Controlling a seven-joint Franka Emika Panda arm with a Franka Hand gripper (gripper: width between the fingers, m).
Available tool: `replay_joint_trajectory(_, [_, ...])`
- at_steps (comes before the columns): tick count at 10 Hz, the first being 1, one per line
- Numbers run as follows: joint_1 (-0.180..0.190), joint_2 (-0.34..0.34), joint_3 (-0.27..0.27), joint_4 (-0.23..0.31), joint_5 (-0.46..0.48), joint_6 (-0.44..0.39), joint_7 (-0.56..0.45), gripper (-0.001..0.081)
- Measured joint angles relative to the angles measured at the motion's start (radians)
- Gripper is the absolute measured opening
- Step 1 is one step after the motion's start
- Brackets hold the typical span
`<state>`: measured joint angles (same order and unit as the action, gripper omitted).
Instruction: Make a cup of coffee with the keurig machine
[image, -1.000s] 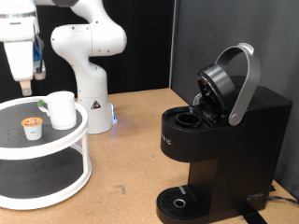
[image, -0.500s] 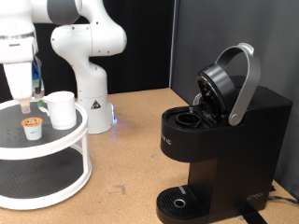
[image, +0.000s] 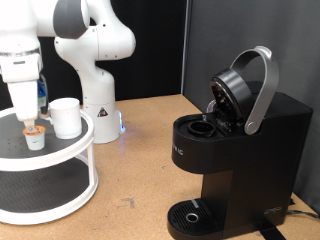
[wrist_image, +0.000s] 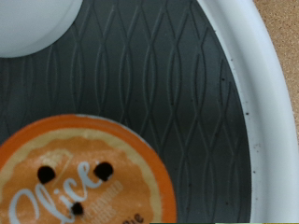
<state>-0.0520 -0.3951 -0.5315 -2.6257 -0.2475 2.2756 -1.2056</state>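
Exterior view: the gripper (image: 31, 122) is seen lowered over a small white pod (image: 35, 138) with an orange foil top, its fingertips at or just above the pod's lid; contact cannot be confirmed, and whether the jaws are spread or pressed together cannot be told; the pod stands on the upper shelf of a white two-tier round tray (image: 70, 150) at the exterior view's left; the cup (image: 66, 117) stands upright on the same shelf, just beside the pod, toward the exterior view's right; the white arm base (image: 95, 60) is seen behind the tray; the keurig machine (image: 240, 150) is set on the tan table (image: 135, 160) at the exterior view's right, well apart from the tray; its domed lid is raised with the silver-grey handle tilted up, and the pod chamber is exposed; the round drip tray at its foot bears nothing.

Wrist view: the pod's orange foil lid (wrist_image: 79, 177) with dark print fills one corner, very close to the camera; a curved white edge of the cup (wrist_image: 33, 23) is seen near it; the dark wave-patterned shelf mat and the tray's white rim (wrist_image: 252, 112) are visible; no fingers are shown.
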Motion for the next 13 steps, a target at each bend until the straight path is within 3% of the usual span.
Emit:
replay_joint_trajectory(7, [0.005, 0.063, -0.017, -0.024, 0.033, 0.094, -0.063, 0.0803])
replay_joint_trajectory(13, [0.011, 0.076, -0.017, -0.03, 0.079, 0.096, -0.121, 0.0803])
